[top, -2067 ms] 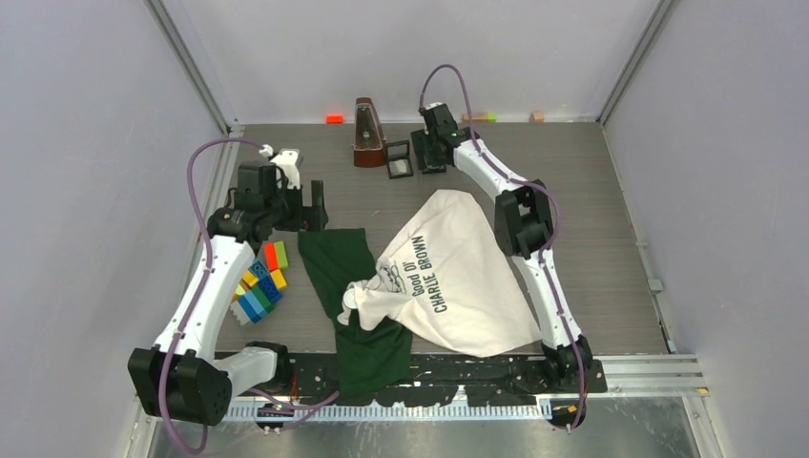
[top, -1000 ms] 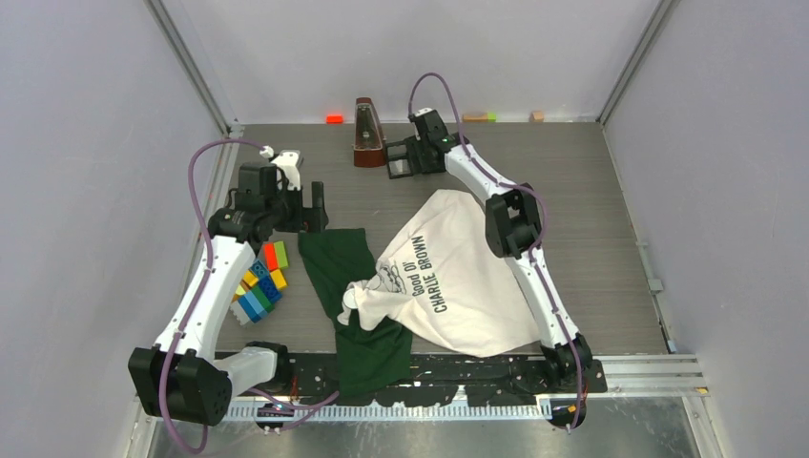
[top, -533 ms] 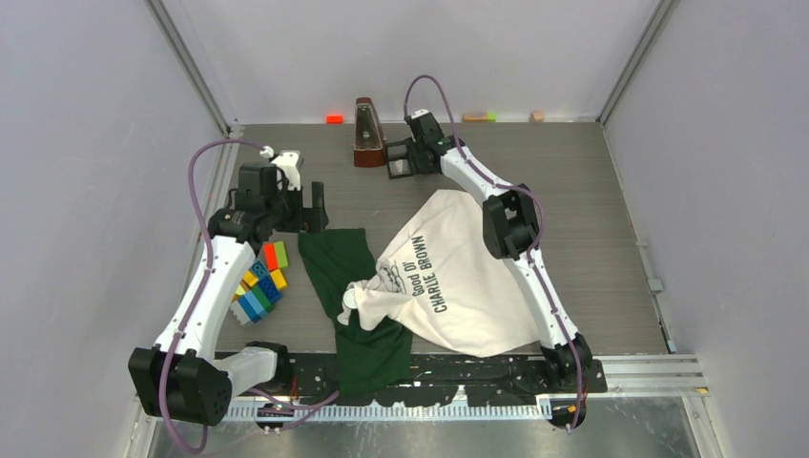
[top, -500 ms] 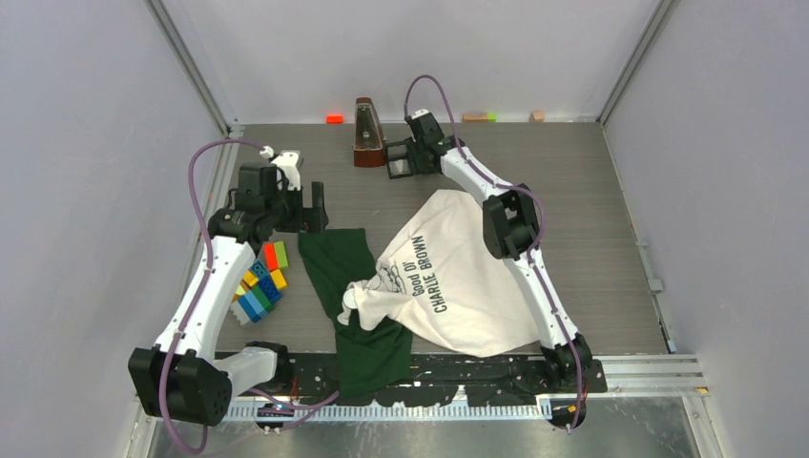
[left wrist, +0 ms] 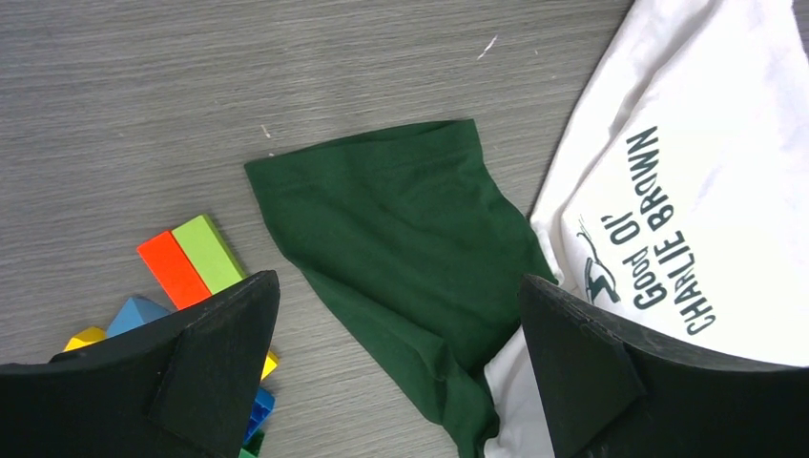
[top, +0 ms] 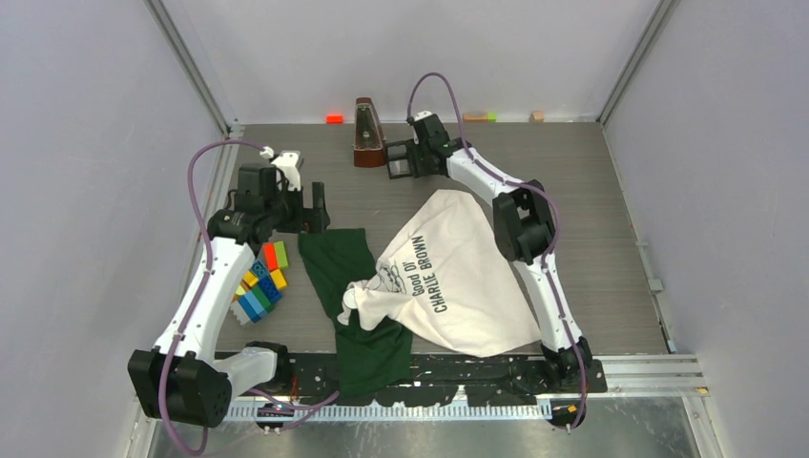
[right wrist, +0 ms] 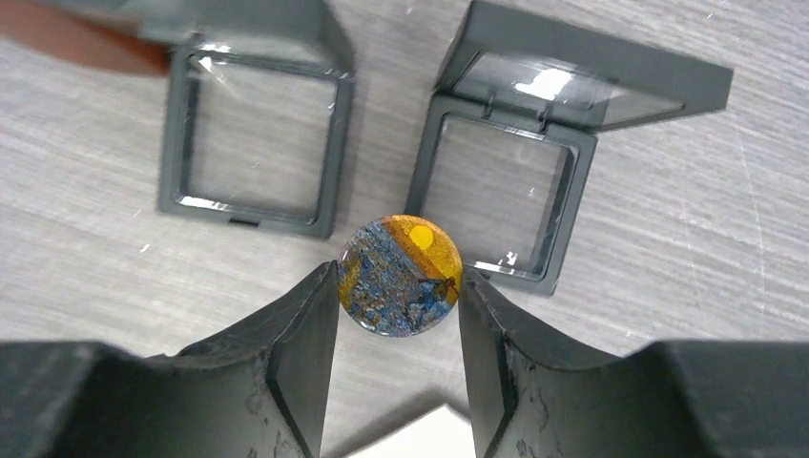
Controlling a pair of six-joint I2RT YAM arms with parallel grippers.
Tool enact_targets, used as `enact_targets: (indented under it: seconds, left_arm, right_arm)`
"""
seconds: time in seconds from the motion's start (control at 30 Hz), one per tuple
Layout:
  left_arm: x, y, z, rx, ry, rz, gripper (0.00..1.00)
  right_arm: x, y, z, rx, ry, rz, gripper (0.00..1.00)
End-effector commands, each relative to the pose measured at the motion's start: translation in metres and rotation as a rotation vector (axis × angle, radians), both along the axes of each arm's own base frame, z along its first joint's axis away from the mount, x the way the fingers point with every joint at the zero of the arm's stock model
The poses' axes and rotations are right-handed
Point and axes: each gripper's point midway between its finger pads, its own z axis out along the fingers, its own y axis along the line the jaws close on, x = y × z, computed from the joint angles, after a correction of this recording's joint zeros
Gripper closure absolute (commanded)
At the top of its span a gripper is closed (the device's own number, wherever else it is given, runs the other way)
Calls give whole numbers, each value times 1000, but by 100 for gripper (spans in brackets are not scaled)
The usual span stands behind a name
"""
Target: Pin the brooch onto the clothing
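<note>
The brooch (right wrist: 400, 276) is a round blue and orange button, gripped at its edges between my right gripper's (right wrist: 399, 286) fingertips and held above the table. From above, my right gripper (top: 408, 157) is at the far middle, over the small cases. The clothing (top: 448, 277), a white T-shirt with dark green sleeves and "Good Ol' Charlie Brown" print, lies crumpled at the table's middle; it also shows in the left wrist view (left wrist: 687, 162). My left gripper (top: 313, 205) is open and empty above the green sleeve (left wrist: 401, 229).
Two open grey display cases (right wrist: 253, 143) (right wrist: 515, 191) lie under the brooch. A brown metronome (top: 366, 134) stands at the far middle. Coloured bricks (top: 259, 283) lie left of the shirt. Small blocks (top: 334, 118) sit along the back wall.
My right gripper swung left over the display cases and has drawn back slightly to the right. The left arm and the shirt have not moved.
</note>
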Motion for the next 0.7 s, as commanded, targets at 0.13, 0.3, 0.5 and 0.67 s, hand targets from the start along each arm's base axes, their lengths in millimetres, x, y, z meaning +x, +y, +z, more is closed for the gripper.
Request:
enact_targets:
  seconds: [0.13,0.3,0.5,0.67]
  left_arm:
    - [-1,-37,22,-228,-44,-64,1]
    - [-8,-67,22,-446,6,-84,6]
    - [-21,-83,11,-619,101,-47,10]
    - [-33,-101,8,-776,163,-67,14]
  right_arm:
    - [-48,38,101,150,-168,100,69]
    - [-121,62,126,257,-197,196,70]
    - [-209,75,152,396,-250,273,70]
    - [-272,79,163,489,-266,354,70]
